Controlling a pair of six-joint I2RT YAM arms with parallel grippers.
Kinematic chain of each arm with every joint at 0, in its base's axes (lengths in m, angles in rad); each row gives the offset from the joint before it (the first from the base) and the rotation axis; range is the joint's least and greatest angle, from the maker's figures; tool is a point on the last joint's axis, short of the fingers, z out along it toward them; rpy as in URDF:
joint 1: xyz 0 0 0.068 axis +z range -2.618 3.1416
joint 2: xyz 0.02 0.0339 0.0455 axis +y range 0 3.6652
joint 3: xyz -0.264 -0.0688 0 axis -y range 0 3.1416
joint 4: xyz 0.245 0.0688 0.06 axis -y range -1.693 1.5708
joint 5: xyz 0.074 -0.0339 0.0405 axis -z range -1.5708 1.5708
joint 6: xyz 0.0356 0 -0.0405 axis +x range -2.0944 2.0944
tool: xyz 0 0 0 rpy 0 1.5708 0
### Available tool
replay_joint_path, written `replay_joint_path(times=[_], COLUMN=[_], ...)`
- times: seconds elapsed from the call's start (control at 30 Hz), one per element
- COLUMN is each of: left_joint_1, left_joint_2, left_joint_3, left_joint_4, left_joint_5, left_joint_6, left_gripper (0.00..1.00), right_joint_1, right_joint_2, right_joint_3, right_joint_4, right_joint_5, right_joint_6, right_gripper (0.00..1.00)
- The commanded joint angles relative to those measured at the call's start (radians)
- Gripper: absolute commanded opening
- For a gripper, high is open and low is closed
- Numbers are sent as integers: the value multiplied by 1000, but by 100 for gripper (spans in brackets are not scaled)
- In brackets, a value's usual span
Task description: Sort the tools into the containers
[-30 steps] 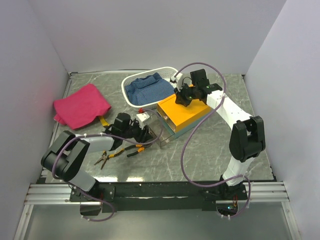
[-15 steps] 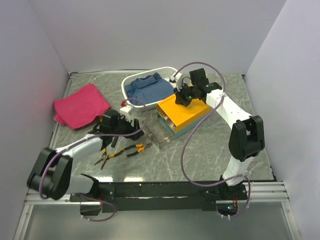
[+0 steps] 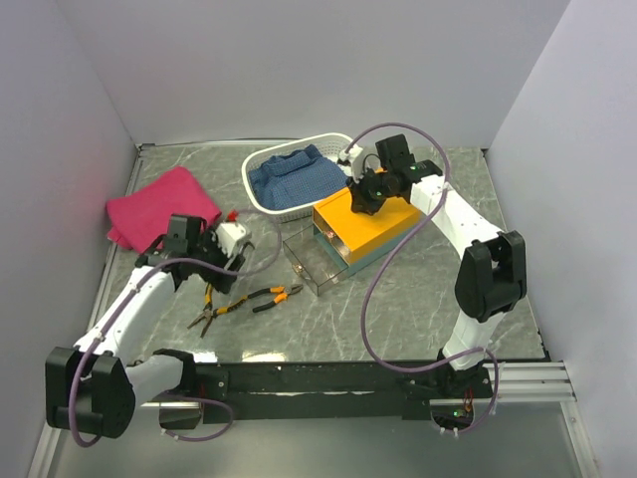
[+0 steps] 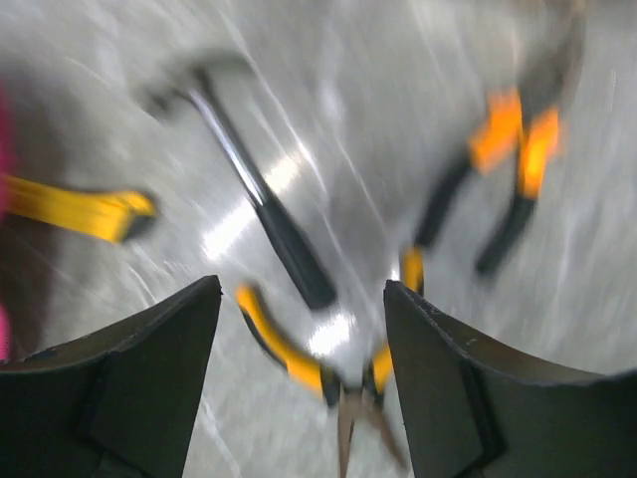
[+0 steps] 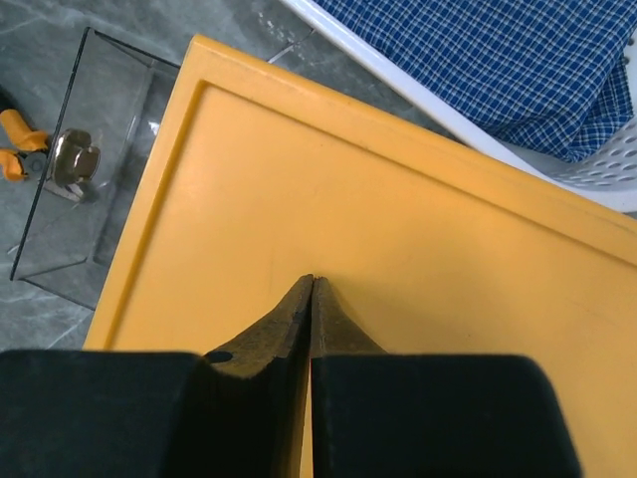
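- The table [image 3: 418, 299] is a grey marbled slab, closed in by plain white walls [image 3: 299, 70] on its left, far and right edges.
- The orange-yellow box [image 3: 373, 224] sits right of the table's centre, on a teal-grey base. It is just beside a white basket [image 3: 261, 194] near the far edge.
- Its clear drawer [image 3: 314, 261] is pulled out toward the near-left and has a small metal knob on its front.
- A blue checked cloth [image 3: 294, 177] fills the basket.
- A pink cloth [image 3: 159, 209] lies crumpled by the left edge.
- Two pliers [image 3: 244, 302] with orange-yellow handles lie on the bare table, left of the centre and toward the near edge.
- The left gripper [image 4: 301, 289] hangs over them with its fingers spread and nothing between them. The blurred wrist view also shows a dark-handled tool [image 4: 269, 214].
- The right gripper [image 5: 312, 281] is over the box lid with its fingertips pressed together, holding nothing. Whether they touch the lid cannot be told.
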State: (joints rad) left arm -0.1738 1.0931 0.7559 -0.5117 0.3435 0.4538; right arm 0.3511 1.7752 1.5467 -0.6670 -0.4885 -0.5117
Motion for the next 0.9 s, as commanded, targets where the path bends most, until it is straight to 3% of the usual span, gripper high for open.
replay_joint_path(times=[0.0,0.1,0.2,0.33,0.5,0.7,0.87], left_joint_1=[0,-4,-33,-65,-87,-110,-142], left_joint_2=[7,43,120,200,217,191,154], left_joint_3=[-39,-58,-53,-61,-108,-164,-199], left_joint_4=[-226,-185,-140,-77,1,-39,-42], left_joint_5=[38,61,22,-3,-8,-44,-44], left_joint_6=[328,332,287,283,273,296,267], left_gripper=[71,70,70,65,62,54,40], right_joint_1=[8,9,9,3,3,3,6], right_joint_2=[-36,-60,-76,-51,-108,-122,-134], right_joint_3=[15,3,-1,90,73,46,32], right_joint_4=[-106,-117,-155,-265,-249,-221,-220], right_joint_5=[40,53,60,91,128,137,157], right_joint_6=[41,32,-14,-5,-27,-1,-13], right_gripper=[12,29,37,38,39,39,39])
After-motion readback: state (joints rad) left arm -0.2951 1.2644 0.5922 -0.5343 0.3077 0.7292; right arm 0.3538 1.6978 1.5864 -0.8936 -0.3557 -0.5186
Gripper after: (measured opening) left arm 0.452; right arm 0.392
